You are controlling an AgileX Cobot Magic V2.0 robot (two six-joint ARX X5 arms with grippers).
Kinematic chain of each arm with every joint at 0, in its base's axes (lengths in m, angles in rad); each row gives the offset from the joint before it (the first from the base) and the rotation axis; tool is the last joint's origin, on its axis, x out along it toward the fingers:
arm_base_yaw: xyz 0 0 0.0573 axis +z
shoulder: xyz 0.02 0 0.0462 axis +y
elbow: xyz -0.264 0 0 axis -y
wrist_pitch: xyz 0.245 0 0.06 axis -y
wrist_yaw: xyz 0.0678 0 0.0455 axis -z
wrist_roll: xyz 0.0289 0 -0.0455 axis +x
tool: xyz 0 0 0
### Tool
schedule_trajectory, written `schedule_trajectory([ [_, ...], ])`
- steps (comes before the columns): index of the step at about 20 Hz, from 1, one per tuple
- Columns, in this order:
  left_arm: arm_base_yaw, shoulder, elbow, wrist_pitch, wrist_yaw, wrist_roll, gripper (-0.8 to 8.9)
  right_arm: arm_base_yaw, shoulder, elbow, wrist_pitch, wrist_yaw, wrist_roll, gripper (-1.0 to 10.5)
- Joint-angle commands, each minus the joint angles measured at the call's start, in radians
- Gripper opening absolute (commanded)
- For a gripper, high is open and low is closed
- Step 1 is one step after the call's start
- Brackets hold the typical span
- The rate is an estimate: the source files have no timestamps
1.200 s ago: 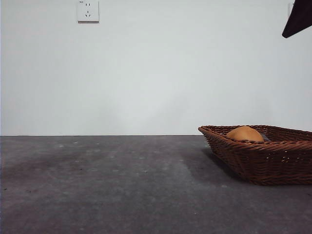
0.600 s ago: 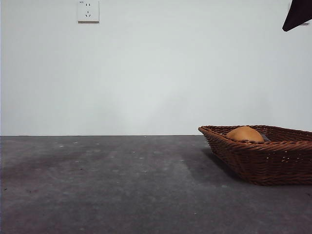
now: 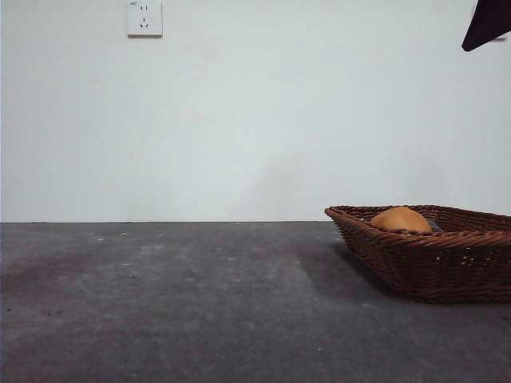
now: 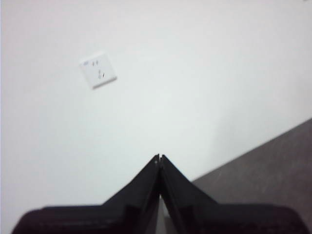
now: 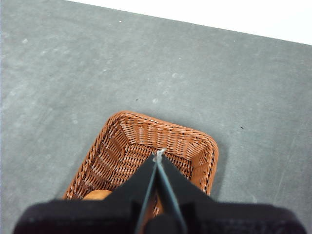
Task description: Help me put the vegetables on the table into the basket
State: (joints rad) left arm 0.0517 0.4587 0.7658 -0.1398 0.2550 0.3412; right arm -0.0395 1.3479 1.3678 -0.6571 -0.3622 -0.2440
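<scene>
Tabletop (image 3: pixel 160 303): dark grey and mottled, bare across the near and left stretch of the front view.
Basket (image 3: pixel 431 255): brown wicker, resting on the tabletop at the right side of the front view, partly cut by the picture's edge.
Potato (image 3: pixel 401 219): tan-brown, lying inside the basket, its rounded top showing just above the braided rim; a sliver of something dark sits just behind it, too hidden to name.
Right claw (image 5: pixel 159 153): hangs high above the basket (image 5: pixel 146 146), jaws pressed together, pinching nothing; its tips point down over the woven floor, well clear of it.
Potato from above (image 5: pixel 97 195): only an orange-brown edge peeks out beside the right claw's body, in the basket's near end.
Left claw (image 4: pixel 159 157): jaws pressed together, empty, raised and aimed at the wall, well apart from the basket.
Wall socket (image 3: pixel 144 17): white, high on the far wall; the left wrist view shows it too (image 4: pixel 98 69).
Dark tip (image 3: pixel 485 28): an arm showing only at the top right corner of the front view.
</scene>
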Motion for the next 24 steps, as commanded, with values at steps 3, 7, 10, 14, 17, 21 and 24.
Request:
schedule_trajectory([
  [3, 0.036, -0.174, -0.340, 0.081, -0.018, -0.028, -0.04, 0.000, 0.002, -0.002, 0.004, 0.004, -0.004, 0.0],
  [7, 0.037, -0.297, -0.575, 0.145, -0.024, -0.090, -0.04, 0.000, 0.002, -0.002, 0.004, 0.004, -0.004, 0.0],
  [10, 0.037, -0.375, -0.693, 0.148, -0.044, -0.143, -0.04, 0.000, 0.002, -0.002, 0.004, 0.004, -0.004, 0.0],
  [14, 0.037, -0.455, -0.758, 0.061, -0.050, -0.173, -0.04, 0.000, 0.002, -0.002, 0.004, 0.004, -0.004, 0.0],
  [17, 0.037, -0.455, -0.758, 0.006, -0.077, -0.173, -0.04, 0.000, 0.002, -0.002, 0.005, 0.004, -0.004, 0.0],
  [21, 0.037, -0.455, -0.757, -0.018, -0.061, -0.214, -0.04, 0.000, 0.002, -0.002, 0.005, 0.004, -0.004, 0.0],
  [24, 0.037, -0.448, -0.757, -0.018, -0.065, -0.214, -0.04, 0.000, 0.003, -0.002, 0.004, 0.004, -0.004, 0.0],
])
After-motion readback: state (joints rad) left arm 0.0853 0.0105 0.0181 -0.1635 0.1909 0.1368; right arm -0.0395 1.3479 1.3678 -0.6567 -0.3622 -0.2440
